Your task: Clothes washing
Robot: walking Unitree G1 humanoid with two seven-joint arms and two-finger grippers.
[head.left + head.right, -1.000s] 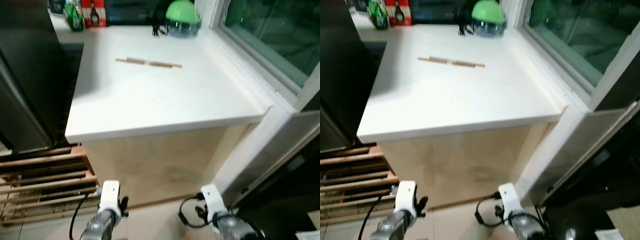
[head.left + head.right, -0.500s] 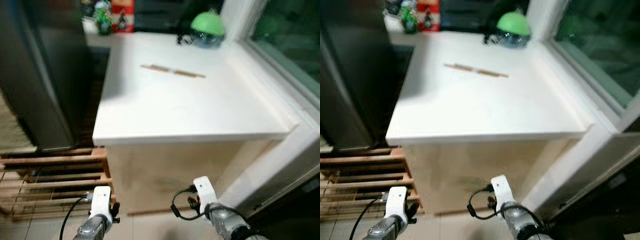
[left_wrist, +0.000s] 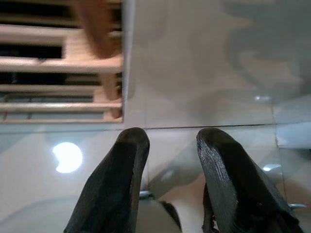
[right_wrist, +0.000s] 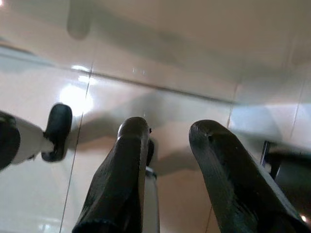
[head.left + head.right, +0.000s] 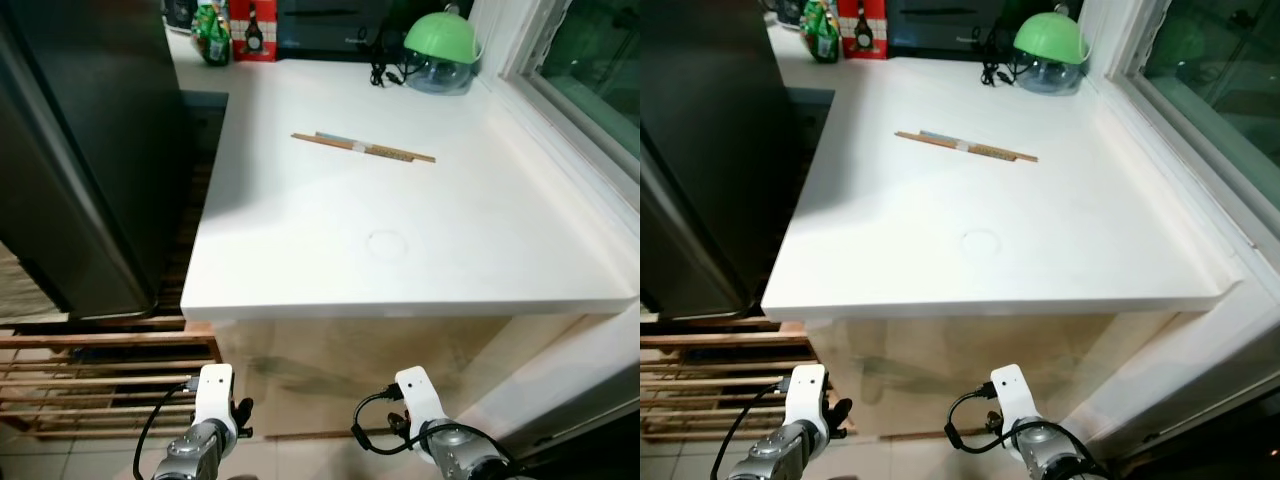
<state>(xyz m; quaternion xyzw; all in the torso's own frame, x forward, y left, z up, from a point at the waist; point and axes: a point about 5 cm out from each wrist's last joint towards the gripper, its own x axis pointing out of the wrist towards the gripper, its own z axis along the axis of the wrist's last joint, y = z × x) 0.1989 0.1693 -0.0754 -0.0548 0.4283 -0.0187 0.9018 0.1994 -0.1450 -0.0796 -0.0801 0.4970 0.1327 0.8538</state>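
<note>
Both arms hang low at my sides, idle. My left gripper has its fingers apart with nothing between them, pointing down at glossy floor tile beside a wooden slatted rack; my right gripper is likewise spread and empty over the tile. No clothes, basket or washing machine can be made out anywhere, so I cannot say which way the task's thing lies from either gripper, what its long axis is, or which arm is nearer. Straight ahead is a white countertop over a pale cabinet front, with a pair of chopsticks lying across it well beyond reach, a green-lidded container at the far corner by the window, and bottles at the back. A dark appliance stands to my left, its front cut off by the frame. My guess is I need to turn or walk on to find the laundry.
</note>
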